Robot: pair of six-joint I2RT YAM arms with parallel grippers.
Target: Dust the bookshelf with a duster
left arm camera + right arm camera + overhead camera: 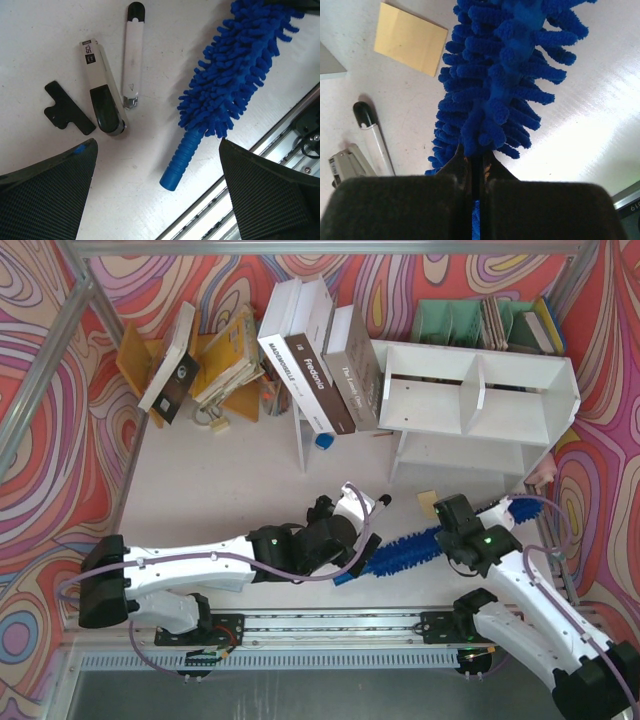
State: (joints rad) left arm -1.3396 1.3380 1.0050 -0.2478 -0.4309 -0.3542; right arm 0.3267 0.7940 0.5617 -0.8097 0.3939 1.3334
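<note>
– where's the duster?
– the duster (430,545) lies slantwise on the white table (220,480), in front of the bookshelf (476,392) and apart from it. its slim blue handle points toward the rail (330,622) at my near edge, and its fluffy tip points toward the shelf's right foot.
– and your right gripper?
– my right gripper (476,167) is pinched nearly together around the fluffy head, partway along it. blue shows in the thin gap between my jaws. i cannot tell whether the duster is off the table.
– your left one?
– my left gripper (156,145) hangs spread wide over the handle end, holding nothing. the handle tip lies between my two pads and touches neither.
– what else is down there?
– near the handle there's a white-and-black stapler (102,95), a slim white pen-like tool (132,55) with a black cap, and a flat black piece (67,107), all on the table. a yellow sticky-note pad (410,37) lies near the fluffy head.
– the bookshelf itself?
– it stands upright at the far right: two cubbies split by a divider, with a lower shelf beneath. a green rack (450,320) with books sits behind it. to its left, big books (320,370) lean against a thin white board (300,440).
</note>
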